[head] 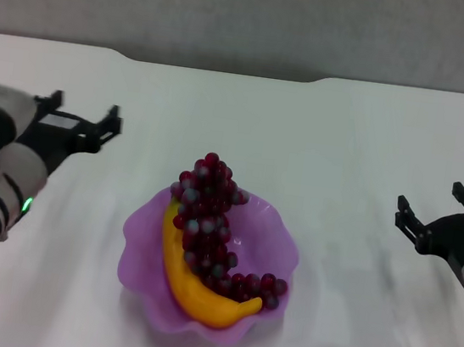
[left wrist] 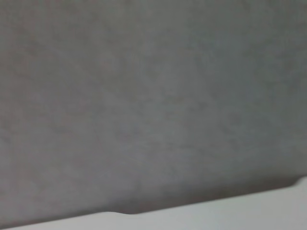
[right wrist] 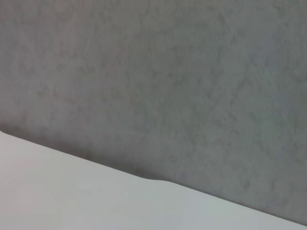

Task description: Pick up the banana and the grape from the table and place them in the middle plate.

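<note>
The middle plate (head: 142, 239) sits nearest the camera, low in the centre of the head view, on the white tabletop (head: 356, 139). The banana (head: 191, 292) lies curved along the plate's left and lower inside, and the grape (head: 208, 222) bunch rests on top of it, its upper end reaching over the far rim. Both fruits look already placed, so the task seems finished or nearly so.

The left hand (head: 85, 120) hangs at the left of the frame, fingers spread and empty, well apart from the plate. The right hand (head: 445, 214) is at the right edge, also spread and holding nothing. The wrist views show only the grey wall and the tabletop's far edge.

The risk I judge now lies with the grape: its top overhangs the rim, so a nudge to the plate could tip grapes out. Either arm sweeping low across the centre could cause that.
</note>
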Motion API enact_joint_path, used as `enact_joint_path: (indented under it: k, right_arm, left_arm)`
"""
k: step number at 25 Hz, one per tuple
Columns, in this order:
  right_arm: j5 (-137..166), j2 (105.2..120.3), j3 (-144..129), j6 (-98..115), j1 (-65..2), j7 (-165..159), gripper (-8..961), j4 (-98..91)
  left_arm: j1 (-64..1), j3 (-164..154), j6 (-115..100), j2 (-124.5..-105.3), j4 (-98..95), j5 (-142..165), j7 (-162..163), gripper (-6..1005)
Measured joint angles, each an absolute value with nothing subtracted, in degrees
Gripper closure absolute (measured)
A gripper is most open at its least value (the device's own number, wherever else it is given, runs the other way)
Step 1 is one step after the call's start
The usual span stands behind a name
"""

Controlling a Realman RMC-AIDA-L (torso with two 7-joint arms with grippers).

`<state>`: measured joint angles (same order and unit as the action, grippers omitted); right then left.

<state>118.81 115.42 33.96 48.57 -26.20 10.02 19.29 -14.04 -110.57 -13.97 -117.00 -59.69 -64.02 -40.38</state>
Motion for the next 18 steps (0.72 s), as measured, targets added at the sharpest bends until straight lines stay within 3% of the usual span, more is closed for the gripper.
enact_joint_path:
  k: [18]
  right_arm:
    - [118.84,115.61,33.23,48.73,-27.21,9.79,76,19.67]
  left_arm:
    - [-23.67,-121.22,-57.83,-117.12,-13.99,-48.93,16.48,114]
